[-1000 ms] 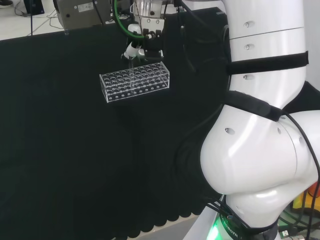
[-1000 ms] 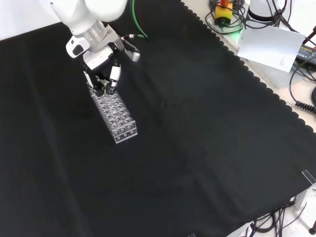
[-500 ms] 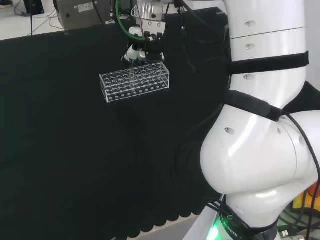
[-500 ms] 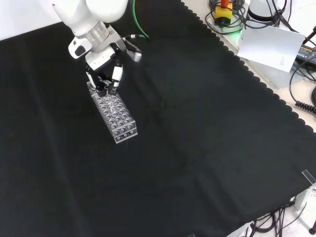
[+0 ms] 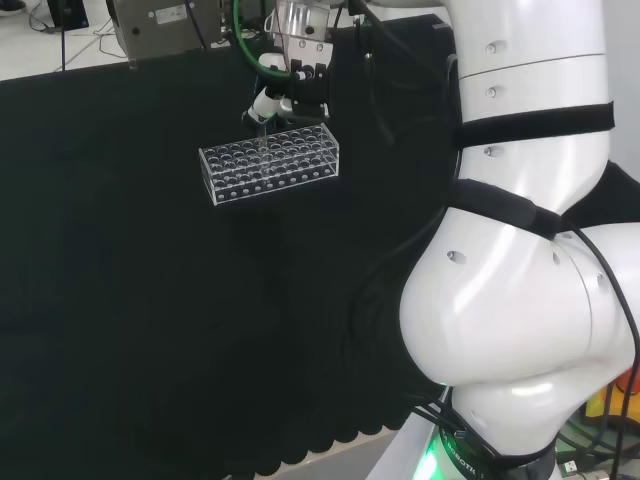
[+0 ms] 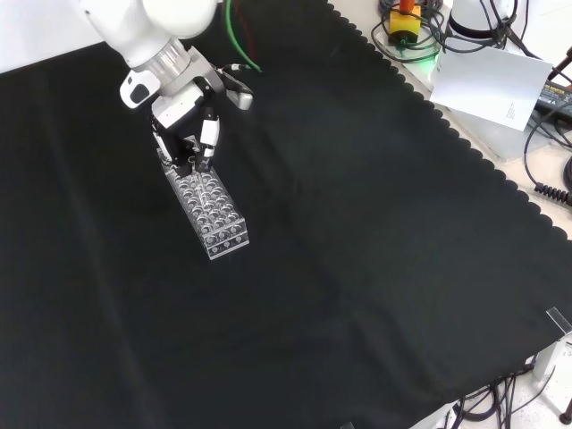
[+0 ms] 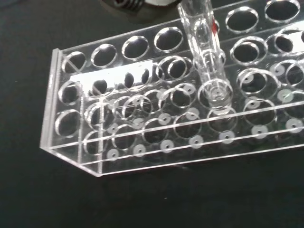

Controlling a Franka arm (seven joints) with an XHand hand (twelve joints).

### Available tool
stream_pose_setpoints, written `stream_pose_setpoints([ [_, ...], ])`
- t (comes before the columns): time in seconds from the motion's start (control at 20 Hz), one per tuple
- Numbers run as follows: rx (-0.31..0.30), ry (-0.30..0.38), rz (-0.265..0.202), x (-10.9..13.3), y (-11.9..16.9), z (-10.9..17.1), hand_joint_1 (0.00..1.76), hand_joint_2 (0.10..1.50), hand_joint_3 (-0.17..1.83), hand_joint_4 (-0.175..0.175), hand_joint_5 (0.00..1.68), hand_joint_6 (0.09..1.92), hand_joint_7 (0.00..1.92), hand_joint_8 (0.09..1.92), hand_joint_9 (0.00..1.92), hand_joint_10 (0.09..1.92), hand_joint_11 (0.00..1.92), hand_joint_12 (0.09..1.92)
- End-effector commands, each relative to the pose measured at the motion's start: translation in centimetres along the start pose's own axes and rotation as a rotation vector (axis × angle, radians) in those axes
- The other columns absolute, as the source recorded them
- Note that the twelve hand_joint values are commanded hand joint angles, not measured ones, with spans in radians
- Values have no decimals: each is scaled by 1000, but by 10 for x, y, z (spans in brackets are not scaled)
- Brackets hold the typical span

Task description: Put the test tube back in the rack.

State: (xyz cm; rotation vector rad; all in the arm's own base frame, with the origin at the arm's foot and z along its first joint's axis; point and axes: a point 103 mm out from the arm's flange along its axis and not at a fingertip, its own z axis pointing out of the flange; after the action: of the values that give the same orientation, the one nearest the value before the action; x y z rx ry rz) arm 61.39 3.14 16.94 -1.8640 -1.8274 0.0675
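You have the test tube (image 7: 205, 57) pinched in the hand (image 6: 192, 121), fingers curled round its upper end, hanging over the clear test tube rack (image 6: 207, 207) near the middle of the rack's length. In the wrist view the tube stands nearly upright, its long axis leaning slightly, with its rounded tip entering a hole in a middle row. Judge alignment by that hole: the tube must go straight down along its axis.
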Motion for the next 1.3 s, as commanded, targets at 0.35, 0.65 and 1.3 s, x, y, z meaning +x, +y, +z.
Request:
stream_pose_setpoints([
  [0.35,41,136,-54,-2,-4,-6,876,865,-166,8,455,678,418,901,914,87,415,1453],
  [0.65,5,147,-87,0,-13,-22,871,863,-166,19,432,658,398,901,896,87,390,1462],
  [1.3,-95,75,-105,19,-38,-92,865,864,-161,25,427,602,384,901,866,87,353,1482],
])
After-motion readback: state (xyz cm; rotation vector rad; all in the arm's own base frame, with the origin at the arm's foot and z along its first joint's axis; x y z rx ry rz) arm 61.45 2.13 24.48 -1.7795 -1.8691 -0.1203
